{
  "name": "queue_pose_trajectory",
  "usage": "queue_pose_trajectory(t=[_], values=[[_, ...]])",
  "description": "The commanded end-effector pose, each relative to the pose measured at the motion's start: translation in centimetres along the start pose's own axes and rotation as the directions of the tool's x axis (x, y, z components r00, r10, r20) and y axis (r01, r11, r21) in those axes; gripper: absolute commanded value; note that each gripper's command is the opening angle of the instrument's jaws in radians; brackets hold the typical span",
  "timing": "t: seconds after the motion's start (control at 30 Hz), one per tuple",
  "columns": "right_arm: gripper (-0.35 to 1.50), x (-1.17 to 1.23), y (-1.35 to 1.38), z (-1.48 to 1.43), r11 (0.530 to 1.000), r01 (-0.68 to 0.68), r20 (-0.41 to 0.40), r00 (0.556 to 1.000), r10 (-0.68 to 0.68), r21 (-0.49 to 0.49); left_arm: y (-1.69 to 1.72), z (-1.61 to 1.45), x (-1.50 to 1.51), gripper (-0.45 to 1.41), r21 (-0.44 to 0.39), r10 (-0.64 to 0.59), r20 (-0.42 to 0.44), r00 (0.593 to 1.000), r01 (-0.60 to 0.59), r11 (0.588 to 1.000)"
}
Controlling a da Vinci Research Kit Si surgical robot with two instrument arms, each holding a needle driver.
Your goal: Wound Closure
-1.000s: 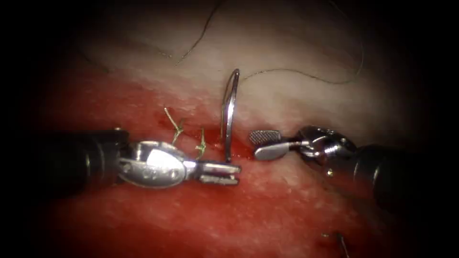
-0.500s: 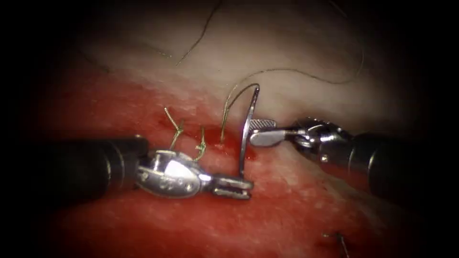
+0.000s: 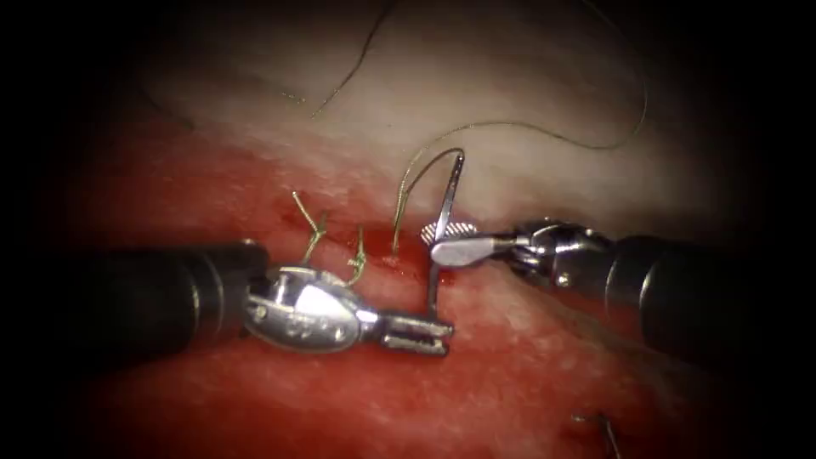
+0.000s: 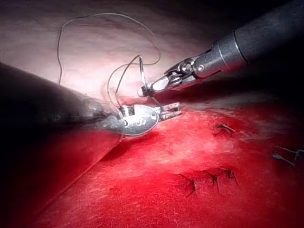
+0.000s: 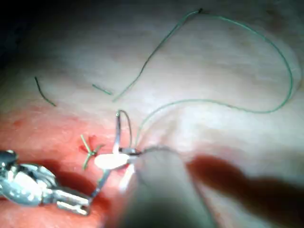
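Jaws open around needle (image 3: 444,223) mid-curve, right tool (image 3: 450,240); point hidden behind left tool (image 3: 422,331).

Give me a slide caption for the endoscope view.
Right tool's jaws are open around the curved needle mid-curve, thread trailing across the tissue; left tool holds the needle near its point.

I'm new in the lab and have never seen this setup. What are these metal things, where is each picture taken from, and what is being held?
This is a surgical practice robot with two thin arms, each ending in small jaws. One picture looks down from an endoscope; the other two come from small cameras near each arm's wrist.

The reddish surface is the tissue, pork belly with red fluid on it. The right tool has its jaws open around the curved needle about midway along its curve. The needle stands nearly upright, its lower end held in the left tool's jaws. The thread trails from the needle's top. Knotted stitches sit left of the needle.
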Motion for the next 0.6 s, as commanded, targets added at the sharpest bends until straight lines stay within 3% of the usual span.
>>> queue_pose_trajectory(t=[0.03, 0.43, 0.5, 0.53, 0.6], values=[[-0.35, -0.02, 0.08, 0.07, 1.000, 0.005, -0.001, 1.000, -0.005, 0.003, 0.01, 0.06, -0.04, -0.45, -0.003, 0.000, 0.000, 1.000, 0.000, 1.000], [-0.35, 0.01, 0.12, 0.08, 0.996, 0.090, -0.007, 0.996, -0.090, -0.018, 0.06, 0.13, 0.05, -0.45, -0.036, -0.006, 0.009, 1.000, 0.006, 0.999], [-0.35, 0.02, 0.11, 0.08, 0.992, 0.125, -0.006, 0.992, -0.125, -0.018, 0.01, 0.13, 0.07, 0.44, -0.033, -0.139, 0.008, 0.990, 0.139, 0.990], [-0.35, 0.02, 0.12, 0.07, 0.989, 0.148, -0.005, 0.989, -0.148, -0.018, -0.01, 0.13, 0.07, 0.44, -0.028, -0.204, 0.013, 0.979, 0.204, 0.978], [-0.35, 0.04, 0.12, 0.06, 0.982, 0.189, -0.007, 0.982, -0.189, -0.023, -0.06, 0.10, 0.08, 0.61, 0.014, -0.349, 0.042, 0.936, 0.349, 0.937]])
